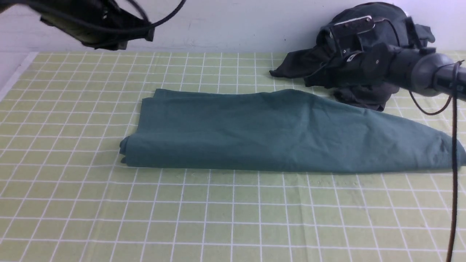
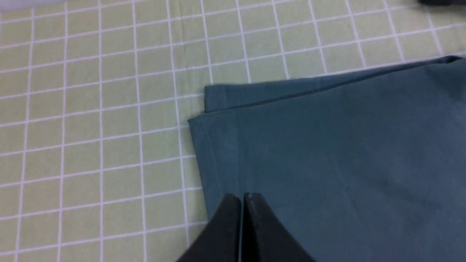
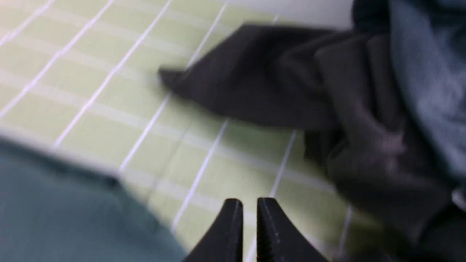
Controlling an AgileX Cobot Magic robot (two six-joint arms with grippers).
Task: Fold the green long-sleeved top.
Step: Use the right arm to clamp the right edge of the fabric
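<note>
Folding looks partway done: the green long-sleeved top [image 1: 276, 134] lies on the tabletop [image 1: 233, 218] as a long doubled band awaiting crosswise folds, the left end effector [image 2: 243, 198] clenched empty, the right end effector [image 3: 249, 202] barely parted, empty.

Three cameras: one front and centre on my own side, one on each wrist.
The front view looks forward and down over the checked tablecloth [image 1: 233, 218] from farther back. My left wrist camera sits close above a corner of the green long-sleeved top [image 2: 327, 163]. My right one, close and blurred, faces the dark clothes heap [image 3: 291, 91]. All three catch the top.
</note>
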